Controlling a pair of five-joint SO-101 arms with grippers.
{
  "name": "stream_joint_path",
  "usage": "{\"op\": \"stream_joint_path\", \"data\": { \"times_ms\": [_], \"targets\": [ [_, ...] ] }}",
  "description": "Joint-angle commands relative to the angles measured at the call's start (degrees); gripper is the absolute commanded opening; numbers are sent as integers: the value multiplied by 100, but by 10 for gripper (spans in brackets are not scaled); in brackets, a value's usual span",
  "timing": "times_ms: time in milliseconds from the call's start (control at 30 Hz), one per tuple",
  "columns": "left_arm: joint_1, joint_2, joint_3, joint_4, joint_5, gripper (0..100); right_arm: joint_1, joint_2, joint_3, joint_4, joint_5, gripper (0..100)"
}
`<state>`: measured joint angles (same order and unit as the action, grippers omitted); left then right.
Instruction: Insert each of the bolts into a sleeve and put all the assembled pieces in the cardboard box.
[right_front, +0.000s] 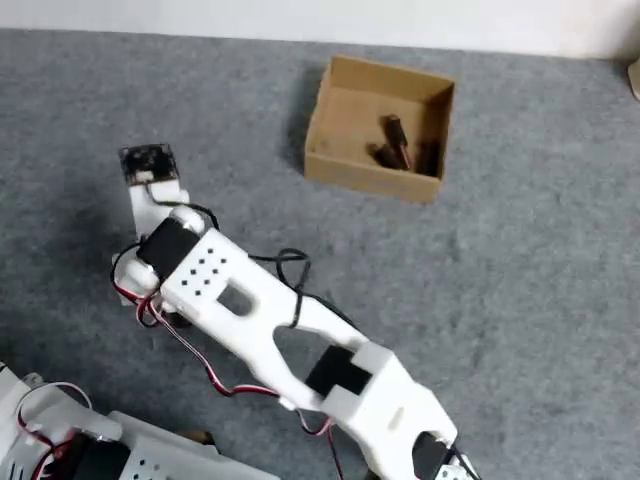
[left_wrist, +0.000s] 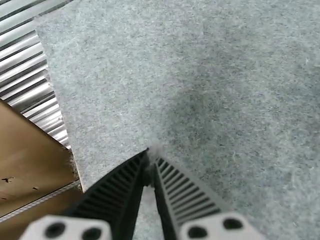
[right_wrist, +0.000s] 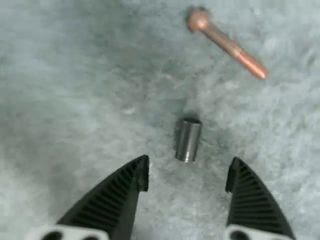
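Grey felt covers the counter (right_front: 520, 300) in the high view, ending at a pale strip along the 12 o'clock edge. The cardboard box (right_front: 318, 135) sits toward 1 o'clock, open side up, with dark assembled pieces (right_front: 395, 142) lying against its 3 o'clock wall. A white arm (right_front: 260, 300) stretches from 5 o'clock out to 9 o'clock, well apart from the box, with a broad band of felt between them. A second arm (right_front: 60, 440) is folded at the 7 o'clock corner.

From the left wrist, the left pincer (left_wrist: 151, 160) hangs over bare felt with its ribbed fingers nearly together, only a thin slit between them and nothing held. It is close to the felt's cut edge; beyond that edge lie ribbed metal (left_wrist: 25, 65) and a brown board (left_wrist: 25, 170).

From the right wrist, the right pincer (right_wrist: 189, 162) is part open and holds nothing. The sleeve (right_wrist: 188, 139), a short dark tube, lies on the felt just ahead of the gap between the fingertips, touching neither. The copper bolt (right_wrist: 225, 44) lies farther out beyond it, slanted and apart from the sleeve.
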<state>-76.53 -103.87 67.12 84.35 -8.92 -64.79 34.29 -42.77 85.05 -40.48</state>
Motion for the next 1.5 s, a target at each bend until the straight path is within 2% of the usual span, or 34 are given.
{"op": "stream_joint_path", "data": {
  "times_ms": [0, 200, 433, 500, 600, 633, 833, 933, 1067, 1133, 1200, 1467],
  "targets": [
    [-92, -13, -22, -26, -9, 7, -57, 497, -57, -127, -325, 232],
    [-92, -13, -22, -26, -9, 7, -75, 1569, -233, -92, -730, 232],
    [-92, -13, -22, -26, -9, 7, -382, 1886, -295, -84, -914, 229],
    [-92, -13, -13, -26, -9, 7, -444, 1982, -303, -84, -905, 187],
    [-92, -13, -13, -26, -9, 7, -418, 2132, -321, -84, -897, 21],
    [-92, -13, -13, -26, -9, 7, -400, 2167, -330, -92, -853, 0],
    [-92, -13, -4, -26, -9, 7, -365, 2167, -347, 48, -615, 5],
    [-92, -13, -4, -26, -9, 7, -110, 2167, -884, 532, -615, 5],
    [-92, -13, -4, -26, -9, 7, 435, 2167, -2501, 1622, -607, 5],
    [-92, -13, -4, -26, -9, 7, 664, 2114, -3284, 1604, -343, 5],
    [-92, -13, -4, -26, -9, 7, 875, 2009, -3442, 1613, -35, 5],
    [-92, -13, 84, -26, -9, 7, 1859, 1138, -3477, 1596, 44, 5]
  ]
}}
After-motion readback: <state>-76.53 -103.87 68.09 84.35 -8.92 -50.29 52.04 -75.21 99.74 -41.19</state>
